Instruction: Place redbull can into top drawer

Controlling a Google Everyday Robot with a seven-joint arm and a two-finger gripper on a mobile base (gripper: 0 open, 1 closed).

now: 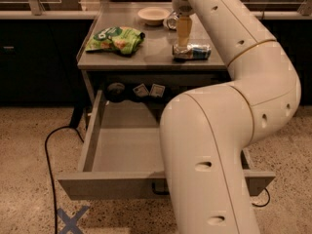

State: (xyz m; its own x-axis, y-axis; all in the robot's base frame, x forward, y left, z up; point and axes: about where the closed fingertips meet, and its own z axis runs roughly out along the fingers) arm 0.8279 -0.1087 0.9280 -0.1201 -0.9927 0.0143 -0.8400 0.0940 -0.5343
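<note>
Silver and blue, the redbull can (195, 51) lies on its side on the right part of the grey table (151, 51). The gripper (182, 43) points down at the can's left end. I cannot tell if it is wide or narrow. A green bag (114, 38) lies to the left, and a white bowl (153, 15) sits at the far edge. Nearer and lower, the top drawer (107, 184) stands open, partly hidden by the big white arm (219, 130).

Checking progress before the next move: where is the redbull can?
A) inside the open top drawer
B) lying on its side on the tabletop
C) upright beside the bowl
B: the redbull can lies on its side on the tabletop, with the gripper down at one end of it.
</note>
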